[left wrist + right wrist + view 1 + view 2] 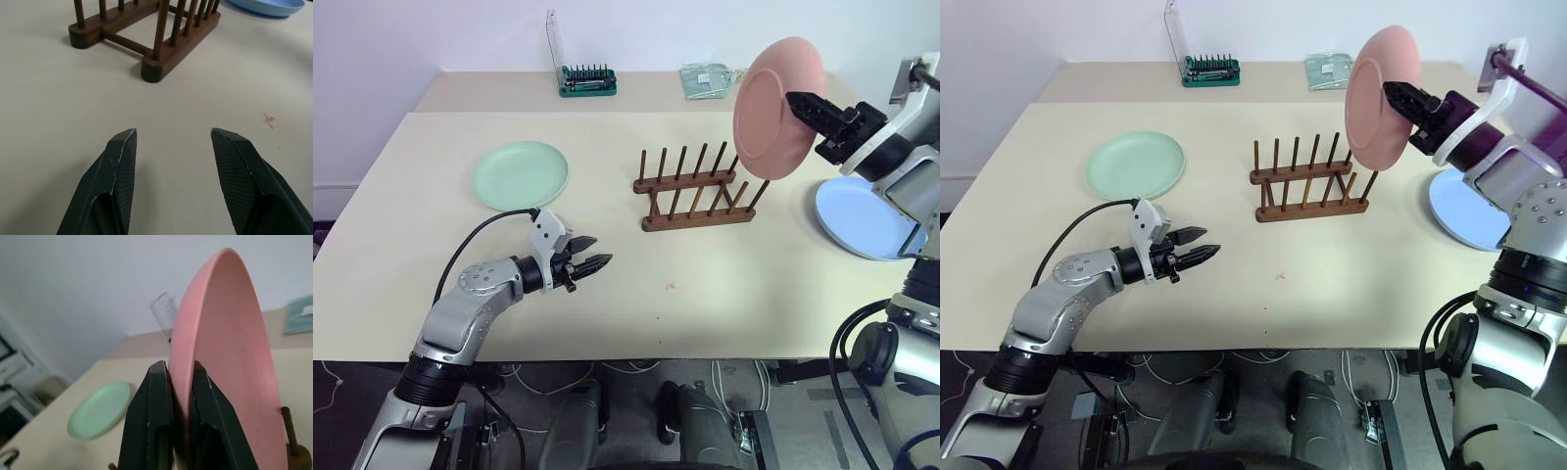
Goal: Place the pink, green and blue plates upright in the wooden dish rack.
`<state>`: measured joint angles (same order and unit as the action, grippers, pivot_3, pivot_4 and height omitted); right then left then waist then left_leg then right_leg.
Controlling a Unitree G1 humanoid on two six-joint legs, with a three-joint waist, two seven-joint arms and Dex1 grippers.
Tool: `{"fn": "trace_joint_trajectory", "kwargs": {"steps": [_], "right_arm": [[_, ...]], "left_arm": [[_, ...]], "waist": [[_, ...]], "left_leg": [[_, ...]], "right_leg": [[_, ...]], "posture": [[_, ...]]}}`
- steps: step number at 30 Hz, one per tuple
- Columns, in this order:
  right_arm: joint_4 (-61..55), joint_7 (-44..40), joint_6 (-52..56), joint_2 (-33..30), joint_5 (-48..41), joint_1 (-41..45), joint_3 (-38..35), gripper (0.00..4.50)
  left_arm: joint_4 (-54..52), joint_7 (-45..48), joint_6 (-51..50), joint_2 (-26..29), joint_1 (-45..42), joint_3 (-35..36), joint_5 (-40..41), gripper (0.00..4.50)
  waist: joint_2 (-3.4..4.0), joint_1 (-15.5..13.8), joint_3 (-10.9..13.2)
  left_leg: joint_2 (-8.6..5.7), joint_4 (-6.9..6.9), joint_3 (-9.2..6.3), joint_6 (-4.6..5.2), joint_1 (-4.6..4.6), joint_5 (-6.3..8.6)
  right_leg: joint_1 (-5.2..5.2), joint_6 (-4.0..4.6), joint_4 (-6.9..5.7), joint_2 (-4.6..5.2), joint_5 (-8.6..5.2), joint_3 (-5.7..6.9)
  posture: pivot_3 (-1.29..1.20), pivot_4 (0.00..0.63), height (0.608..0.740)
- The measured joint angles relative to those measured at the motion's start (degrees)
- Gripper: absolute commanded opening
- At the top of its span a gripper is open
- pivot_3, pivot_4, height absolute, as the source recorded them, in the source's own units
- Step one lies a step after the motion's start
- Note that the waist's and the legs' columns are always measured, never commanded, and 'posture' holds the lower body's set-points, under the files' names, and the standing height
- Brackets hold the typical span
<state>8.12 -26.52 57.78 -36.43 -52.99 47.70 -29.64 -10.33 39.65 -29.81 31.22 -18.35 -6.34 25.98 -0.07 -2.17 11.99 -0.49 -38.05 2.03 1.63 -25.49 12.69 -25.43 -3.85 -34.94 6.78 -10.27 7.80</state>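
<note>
You have a wide pale bench [724, 294] with the wooden rack [695, 191] standing near its middle, every slot empty. Your pink plate [775, 108] hangs upright in the air above the rack's right end, its lower rim close to the end pegs. The blue plate [862, 220] lies flat on the bench to the right of the rack, and the green plate [521, 174] lies flat well to the rack's left. Your right claw [795, 100] is pinching the pink plate's rim between its fingers. Your left claw [595, 253] hovers low over the bench, in front and to the left of the rack, fingers spread and holding nothing.
</note>
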Motion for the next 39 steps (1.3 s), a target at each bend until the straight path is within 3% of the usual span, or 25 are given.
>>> {"fn": "trace_joint_trajectory", "kwargs": {"steps": [10,14,18,19,22,25,31,35,39], "right_arm": [[3.7,6.2,2.0,2.3,-0.1,0.0,0.3,0.00],[4.6,6.9,0.8,2.7,0.7,0.3,0.5,1.61],[3.4,4.2,-4.6,1.8,4.6,0.3,3.6,3.55],[3.0,3.4,-6.3,1.1,6.3,0.3,4.9,3.55],[1.9,0.1,-13.5,-2.6,13.5,-0.2,10.3,3.61],[1.9,-2.4,-23.1,-5.1,21.1,-0.3,13.8,3.61],[-4.7,-11.1,-39.3,-7.6,29.2,3.6,19.2,3.61],[-12.8,-17.4,-39.4,-7.0,27.8,3.5,23.4,3.61],[-15.9,-20.2,-38.1,-5.4,26.9,1.6,26.2,3.61]], "left_arm": [[0.0,0.4,0.0,-1.3,0.3,0.0,-1.8,2.43],[0.0,0.4,0.1,-1.7,0.6,0.0,-1.9,2.49],[0.0,0.0,0.0,-2.0,0.9,0.2,-2.4,2.49],[0.0,-0.1,0.0,-2.1,0.9,0.5,-2.4,2.49],[0.1,-1.7,-0.8,-3.6,0.9,2.2,-1.6,3.29],[1.5,-6.4,-1.3,-6.3,-0.4,6.2,-1.2,4.47],[8.2,-33.6,-7.1,-15.1,-12.9,25.4,-0.4,4.47],[9.2,-48.3,-13.8,-17.6,-17.5,35.4,0.9,4.47],[14.0,-56.3,-19.8,-18.8,-21.2,42.0,2.9,4.47]], "waist": [[0.01,0.0,0.0],[0.01,0.0,0.0],[0.01,0.0,0.0],[0.02,0.0,0.0],[0.02,0.0,0.0],[0.03,0.0,0.0],[0.00,0.4,0.0],[-0.11,0.5,0.0],[-0.22,-0.4,0.0]], "left_leg": [[0.00,0.00,0.01,0.01,-0.01,0.00],[0.00,0.00,0.01,0.01,-0.01,0.00],[0.00,0.00,0.02,0.01,-0.01,0.00],[0.00,0.00,0.02,0.01,-0.01,0.00],[0.00,0.00,0.02,0.01,-0.03,0.00],[0.00,-0.01,0.04,0.01,-0.03,0.00],[0.06,0.00,0.03,0.02,0.01,-0.01],[0.05,-0.04,0.03,0.02,0.03,-0.01],[0.03,-0.21,-0.01,0.00,0.02,-0.02]], "right_leg": [[-0.01,-0.03,0.00,-0.01,0.00,0.00],[-0.02,-0.05,0.00,-0.01,-0.01,0.00],[-0.03,-0.06,-0.01,-0.02,-0.02,-0.01],[-0.03,-0.06,-0.01,-0.02,-0.02,-0.01],[-0.03,-0.06,0.02,-0.01,-0.03,-0.01],[-0.04,-0.08,0.01,-0.02,-0.02,-0.02],[-0.04,-0.14,-0.06,-0.09,-0.02,-0.03],[0.03,-0.17,-0.06,-0.06,-0.02,-0.02],[0.15,-0.24,-0.07,-0.04,0.03,0.03]], "posture": [[0.00,0.150,0.730],[0.00,0.150,0.730],[0.00,0.150,0.730],[0.00,0.150,0.730],[0.00,0.150,0.730],[0.00,0.150,0.730],[0.00,0.150,0.730],[0.00,0.150,0.730],[0.00,0.150,0.730]]}}
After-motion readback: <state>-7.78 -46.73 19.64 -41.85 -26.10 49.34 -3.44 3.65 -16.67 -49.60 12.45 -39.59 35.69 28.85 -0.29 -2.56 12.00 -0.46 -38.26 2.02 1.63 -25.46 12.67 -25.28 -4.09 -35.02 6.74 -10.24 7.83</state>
